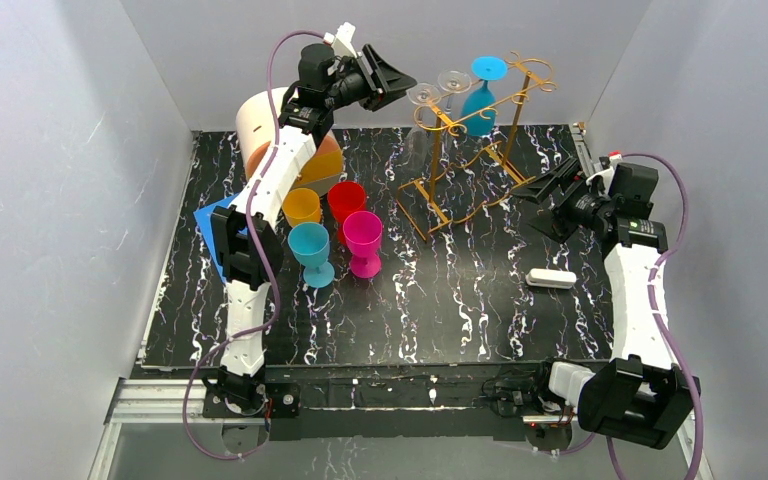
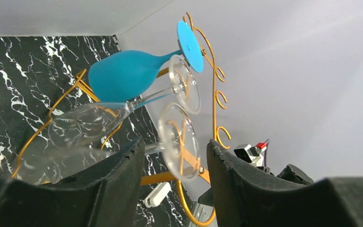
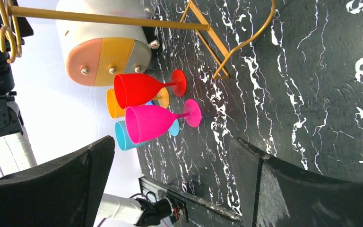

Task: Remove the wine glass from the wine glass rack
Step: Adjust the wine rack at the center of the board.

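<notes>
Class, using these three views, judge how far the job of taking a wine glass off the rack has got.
Done: the left gripper is up at the wine glass rack. In hand: its open jaws flank the foot of the nearest clear glass, not gripping. Left: close, slide it off the rail, set it down; a second clear glass and a blue glass hang alongside. The right gripper is open, holding nothing.

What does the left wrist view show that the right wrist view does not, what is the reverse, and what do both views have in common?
Only the left wrist: a blue glass and two clear glasses hanging from the golden rack, the left gripper open around the nearest clear glass's foot. Only the right wrist: four coloured goblets standing on the black marbled table, a white drum, the open right gripper. Both: the rack and the table.
</notes>
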`<state>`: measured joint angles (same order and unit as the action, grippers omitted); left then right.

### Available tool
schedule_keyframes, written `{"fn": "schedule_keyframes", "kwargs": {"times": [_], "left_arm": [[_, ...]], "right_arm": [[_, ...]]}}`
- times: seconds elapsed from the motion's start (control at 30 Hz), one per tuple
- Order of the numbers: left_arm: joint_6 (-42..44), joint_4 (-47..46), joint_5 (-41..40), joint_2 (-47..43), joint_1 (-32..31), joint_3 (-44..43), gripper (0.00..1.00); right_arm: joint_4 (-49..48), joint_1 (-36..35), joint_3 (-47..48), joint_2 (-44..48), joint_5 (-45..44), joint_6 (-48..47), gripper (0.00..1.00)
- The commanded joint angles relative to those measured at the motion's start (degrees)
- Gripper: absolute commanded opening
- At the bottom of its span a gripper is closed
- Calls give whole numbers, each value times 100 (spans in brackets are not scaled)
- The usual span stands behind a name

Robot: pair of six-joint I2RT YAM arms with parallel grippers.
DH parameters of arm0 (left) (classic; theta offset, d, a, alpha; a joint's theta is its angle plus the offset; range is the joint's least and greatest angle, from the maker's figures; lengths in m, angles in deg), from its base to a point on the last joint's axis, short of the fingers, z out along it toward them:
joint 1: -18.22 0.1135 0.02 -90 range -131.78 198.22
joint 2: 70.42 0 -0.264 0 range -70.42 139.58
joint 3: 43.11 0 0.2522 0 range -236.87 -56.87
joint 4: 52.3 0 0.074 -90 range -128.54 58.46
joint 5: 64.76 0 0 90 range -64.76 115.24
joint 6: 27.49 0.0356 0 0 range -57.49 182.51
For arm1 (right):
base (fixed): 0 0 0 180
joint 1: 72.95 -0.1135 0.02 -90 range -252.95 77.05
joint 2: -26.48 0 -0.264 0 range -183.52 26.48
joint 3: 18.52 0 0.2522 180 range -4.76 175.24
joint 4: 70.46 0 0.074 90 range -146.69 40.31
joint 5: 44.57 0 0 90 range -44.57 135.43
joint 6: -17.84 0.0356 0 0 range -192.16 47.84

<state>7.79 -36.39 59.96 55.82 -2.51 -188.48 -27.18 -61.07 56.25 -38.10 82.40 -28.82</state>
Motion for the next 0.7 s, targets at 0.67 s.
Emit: {"fn": "schedule_keyframes", "kwargs": {"times": [0.67], "left_arm": [[-457,-189,139,202,-250,-290,16]], "right_arm": [[184,7,-387,232,228,-27,99]]}}
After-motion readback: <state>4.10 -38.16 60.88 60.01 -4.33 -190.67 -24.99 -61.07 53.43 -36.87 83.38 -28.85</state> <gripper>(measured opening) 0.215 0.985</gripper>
